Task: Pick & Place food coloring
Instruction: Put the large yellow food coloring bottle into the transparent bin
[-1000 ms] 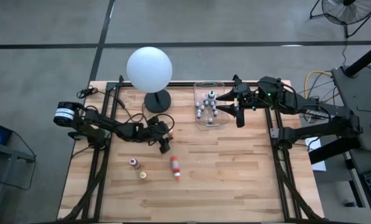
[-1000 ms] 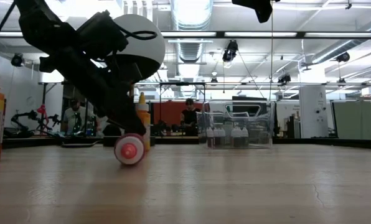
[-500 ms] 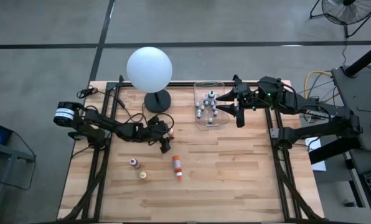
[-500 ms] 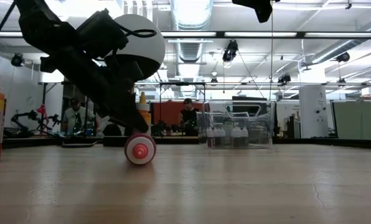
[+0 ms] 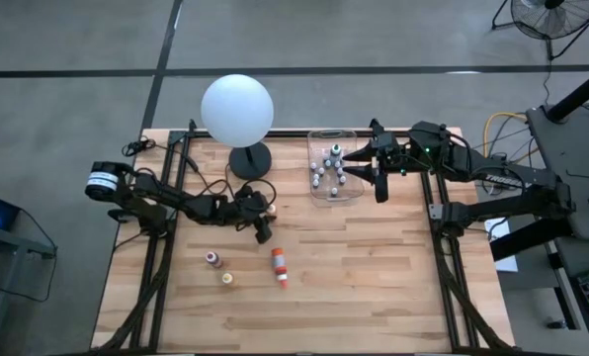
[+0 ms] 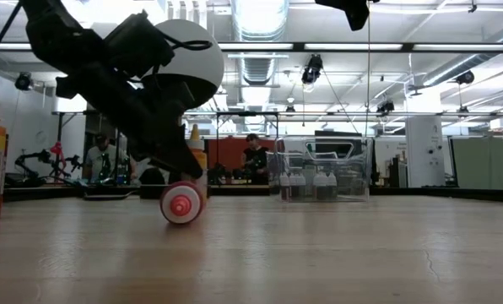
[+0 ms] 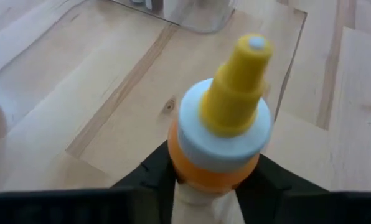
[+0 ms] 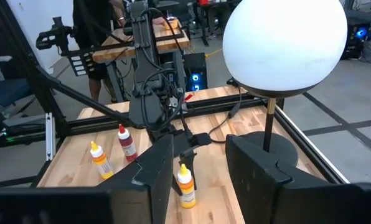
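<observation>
Currently left gripper clamps the upright orange-bodied, yellow-capped dropper bottle on the wooden table; right gripper hangs empty, fingers apart, over the clear plastic bin.

2 dark robot arms on black frames

The left arm is black, with a white and grey ring at its base and loose black cables along it. The right arm is black too, bulkier, with small green lights near its wrist and a yellow cable behind it.
</observation>
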Action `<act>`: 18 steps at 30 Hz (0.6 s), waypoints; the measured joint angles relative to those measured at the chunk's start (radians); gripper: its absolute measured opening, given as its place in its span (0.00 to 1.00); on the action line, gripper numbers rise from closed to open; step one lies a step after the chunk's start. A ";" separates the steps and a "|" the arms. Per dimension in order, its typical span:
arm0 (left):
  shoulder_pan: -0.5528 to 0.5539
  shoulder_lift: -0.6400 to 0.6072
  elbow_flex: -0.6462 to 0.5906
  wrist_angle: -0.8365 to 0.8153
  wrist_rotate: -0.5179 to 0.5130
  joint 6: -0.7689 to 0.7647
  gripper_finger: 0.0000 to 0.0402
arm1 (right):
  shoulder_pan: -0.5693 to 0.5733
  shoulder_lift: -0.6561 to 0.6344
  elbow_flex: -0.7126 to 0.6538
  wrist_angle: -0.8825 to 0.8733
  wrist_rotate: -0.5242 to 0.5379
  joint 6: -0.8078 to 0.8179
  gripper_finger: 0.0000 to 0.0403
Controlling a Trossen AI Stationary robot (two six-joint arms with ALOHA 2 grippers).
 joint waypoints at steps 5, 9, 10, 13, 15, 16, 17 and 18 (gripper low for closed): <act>-0.004 -0.008 0.034 -0.016 0.018 -0.010 0.20 | 0.000 0.000 0.000 0.001 0.000 0.000 0.33; -0.005 -0.036 0.109 -0.102 0.018 0.021 0.20 | 0.000 0.000 0.000 0.001 -0.002 0.001 0.34; -0.005 -0.039 0.134 -0.137 0.018 0.030 0.20 | 0.000 0.000 0.000 0.001 -0.003 0.001 0.35; -0.005 -0.050 0.221 -0.252 0.028 0.058 0.20 | 0.001 0.000 0.006 0.001 -0.010 0.001 0.40; -0.005 -0.051 0.285 -0.313 0.057 0.078 0.20 | 0.003 0.000 0.010 0.007 -0.010 0.002 0.45; -0.006 -0.051 0.317 -0.350 0.071 0.084 0.20 | 0.003 0.000 0.009 0.013 -0.010 0.006 0.48; -0.006 -0.051 0.348 -0.391 0.077 0.089 0.20 | 0.003 0.000 0.010 0.017 -0.010 0.009 0.51; -0.006 -0.051 0.381 -0.431 0.085 0.094 0.20 | 0.003 0.000 0.010 0.016 -0.010 0.012 0.53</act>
